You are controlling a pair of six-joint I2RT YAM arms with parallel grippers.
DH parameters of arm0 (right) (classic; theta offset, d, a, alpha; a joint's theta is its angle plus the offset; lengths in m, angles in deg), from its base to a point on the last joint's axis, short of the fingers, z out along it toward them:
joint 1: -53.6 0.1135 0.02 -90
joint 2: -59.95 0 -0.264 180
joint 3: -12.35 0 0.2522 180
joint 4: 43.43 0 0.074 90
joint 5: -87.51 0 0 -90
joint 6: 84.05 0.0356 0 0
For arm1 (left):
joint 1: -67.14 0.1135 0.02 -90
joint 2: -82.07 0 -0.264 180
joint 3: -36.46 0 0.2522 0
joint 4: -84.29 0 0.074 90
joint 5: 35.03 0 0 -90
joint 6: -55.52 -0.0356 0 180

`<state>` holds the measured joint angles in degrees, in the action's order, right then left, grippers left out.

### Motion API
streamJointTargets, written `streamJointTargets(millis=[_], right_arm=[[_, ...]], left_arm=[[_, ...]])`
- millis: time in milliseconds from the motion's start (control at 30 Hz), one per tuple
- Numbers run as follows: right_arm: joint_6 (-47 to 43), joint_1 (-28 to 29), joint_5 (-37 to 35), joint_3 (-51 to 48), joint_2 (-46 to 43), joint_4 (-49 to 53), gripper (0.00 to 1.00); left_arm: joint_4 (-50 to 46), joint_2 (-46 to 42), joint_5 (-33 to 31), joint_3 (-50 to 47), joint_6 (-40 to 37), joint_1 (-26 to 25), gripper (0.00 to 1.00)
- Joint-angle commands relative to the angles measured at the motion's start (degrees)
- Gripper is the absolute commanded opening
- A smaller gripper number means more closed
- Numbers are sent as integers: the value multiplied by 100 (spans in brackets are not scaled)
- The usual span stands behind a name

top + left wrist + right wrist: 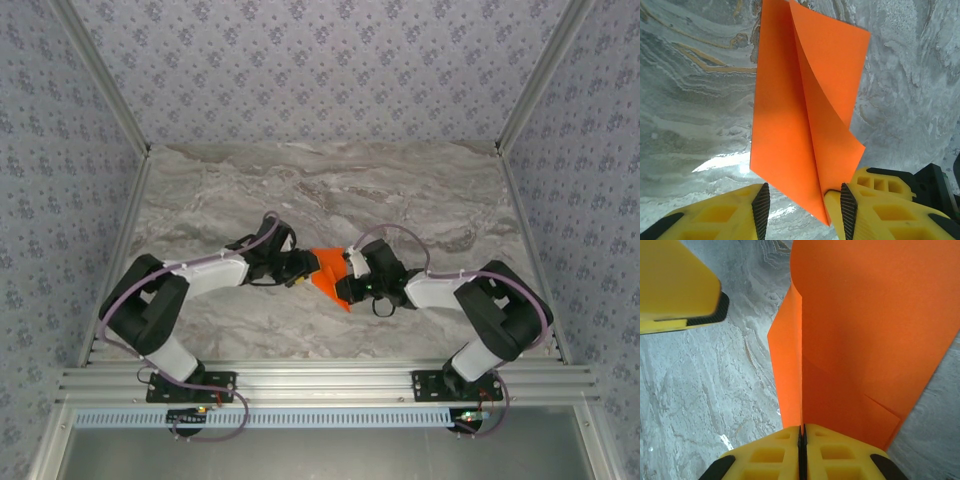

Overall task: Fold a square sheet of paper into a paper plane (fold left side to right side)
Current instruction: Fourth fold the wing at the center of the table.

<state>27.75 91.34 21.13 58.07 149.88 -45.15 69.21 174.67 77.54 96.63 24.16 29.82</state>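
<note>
The square sheet of paper, bright orange and folded into a pointed shape with layered flaps, lies on the middle of the table between both grippers. My right gripper is shut on it; in the right wrist view the jaws pinch a fold of the paper, which rises straight from the seam. My left gripper is part open over the paper's left edge. In the left wrist view that gripper has its pads apart, and the paper's tip lies by the other gripper. A left finger shows at the upper left of the right wrist view.
The marble table top has patterned walls on three sides, with slanted metal posts at the far corners. An aluminium rail with both arm bases runs along the near edge. Both arms bend inward and meet at the centre.
</note>
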Motion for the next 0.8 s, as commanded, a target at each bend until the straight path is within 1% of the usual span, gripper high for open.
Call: streamJointTargets(millis=[0, 267, 600, 767], right_arm=[[155, -64, 279, -39, 78, -200, 9], [247, -126, 363, -157, 88, -374, 8], [310, -190, 424, -225, 151, -497, 8], [360, -223, 475, -252, 197, -586, 8]], left_arm=[[227, 226, 160, 239, 78, -63, 44], [429, 552, 252, 423, 179, -133, 44], [396, 877, 267, 658, 213, -237, 44], [318, 899, 222, 683, 193, -236, 43]])
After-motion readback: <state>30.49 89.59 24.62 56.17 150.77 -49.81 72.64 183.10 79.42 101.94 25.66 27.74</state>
